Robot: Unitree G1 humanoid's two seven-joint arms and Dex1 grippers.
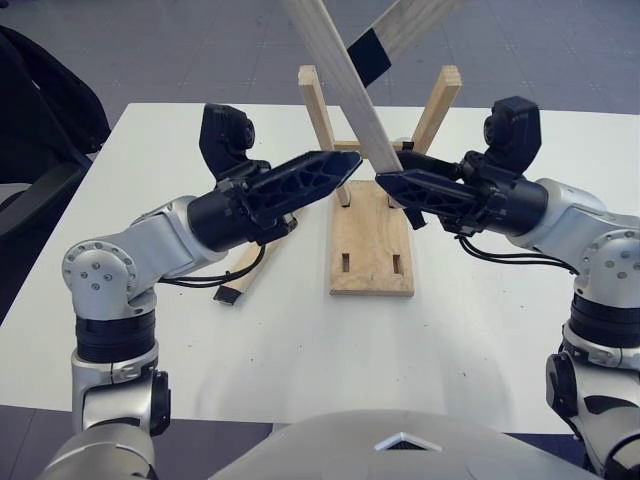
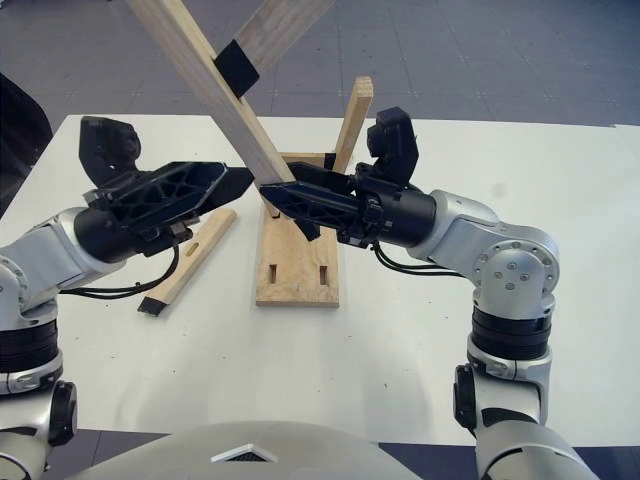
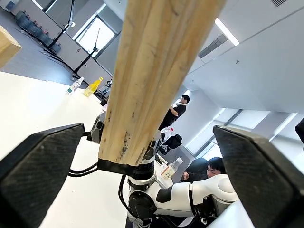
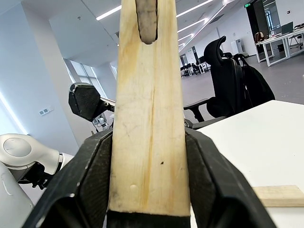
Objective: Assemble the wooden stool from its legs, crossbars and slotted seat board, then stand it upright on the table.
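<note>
Roughly half built, I'd say. The slotted seat board (image 1: pixel 372 250) lies flat in the middle of the table (image 1: pixel 500 330), w/ two legs (image 1: pixel 318 105) standing up at its far end. What looks like a crossbar (image 2: pixel 300 158) runs btwn them, partly hidden by the arms. The near pair of slots has nothing in it.

The right gripper (image 1: pixel 385 182) has its fingers clamped on both sides of a long leg (image 1: pixel 338 70). Its low end is over the board's far part and its top leans up and left. A black-banded stick (image 1: pixel 372 52) crosses it higher up; can't tell if they're joined. The left gripper (image 1: pixel 345 170) sits just left of that leg, fingers spread wide either side, gripping nothing. One loose stick (image 1: pixel 232 290) lies on the table left of the board, under the left arm.

Left to do, prob.: fill the near slots, fit the remaining crossbar, stand it upright.
</note>
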